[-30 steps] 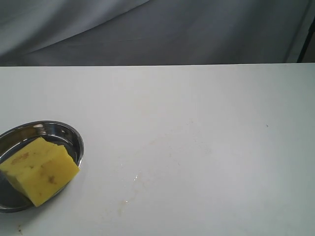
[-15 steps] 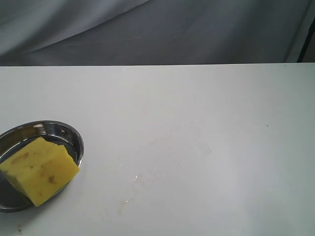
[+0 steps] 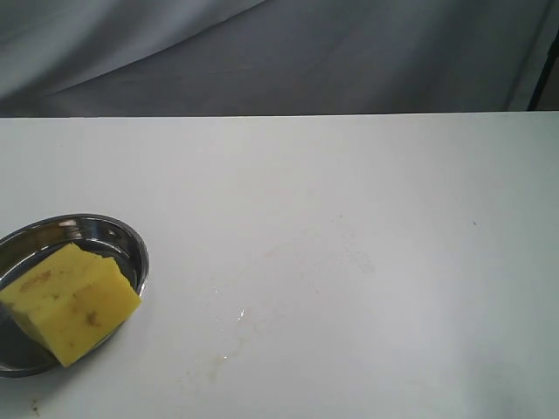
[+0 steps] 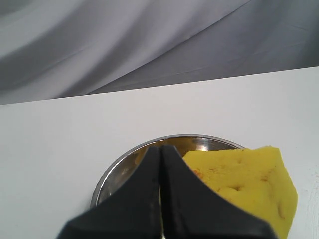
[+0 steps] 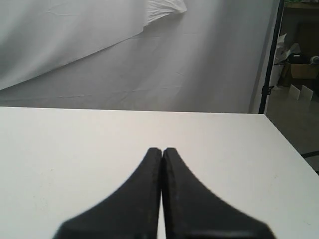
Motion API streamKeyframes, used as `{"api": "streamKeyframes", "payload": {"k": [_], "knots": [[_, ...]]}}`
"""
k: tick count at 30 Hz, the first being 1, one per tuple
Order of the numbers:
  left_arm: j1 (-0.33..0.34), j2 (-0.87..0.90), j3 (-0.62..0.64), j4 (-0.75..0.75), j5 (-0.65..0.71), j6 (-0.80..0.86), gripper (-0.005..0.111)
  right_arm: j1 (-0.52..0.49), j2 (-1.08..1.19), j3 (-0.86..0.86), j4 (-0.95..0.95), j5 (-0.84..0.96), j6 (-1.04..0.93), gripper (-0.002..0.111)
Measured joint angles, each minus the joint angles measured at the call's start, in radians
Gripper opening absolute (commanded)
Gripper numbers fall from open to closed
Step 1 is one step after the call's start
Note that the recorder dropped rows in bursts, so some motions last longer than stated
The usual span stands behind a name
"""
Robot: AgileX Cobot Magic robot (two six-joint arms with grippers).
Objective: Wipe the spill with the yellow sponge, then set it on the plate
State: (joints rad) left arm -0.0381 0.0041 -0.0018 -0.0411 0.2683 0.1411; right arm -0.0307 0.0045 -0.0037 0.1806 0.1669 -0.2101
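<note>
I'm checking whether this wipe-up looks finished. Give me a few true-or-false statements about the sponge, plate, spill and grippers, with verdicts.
1. The yellow sponge lies in the plate. True.
2. The left gripper is clamped on the sponge. False: its jaws are shut on nothing, and the sponge lies free in the plate.
3. The right gripper is shut and empty. True.
4. In the exterior view the plate sits near the table's right edge. False: it sits at the lower left.
5. A round amber drop stands on the table. False: only faint marks show there.
</note>
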Motion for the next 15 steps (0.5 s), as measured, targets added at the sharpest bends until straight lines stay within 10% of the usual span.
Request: {"api": "streamKeyframes", "payload": {"k": [15], "knots": [[0.0,0.0,0.0,0.0,0.0,0.0,0.0,0.0,0.0,0.0,0.009,0.004,0.0,0.0]]}}
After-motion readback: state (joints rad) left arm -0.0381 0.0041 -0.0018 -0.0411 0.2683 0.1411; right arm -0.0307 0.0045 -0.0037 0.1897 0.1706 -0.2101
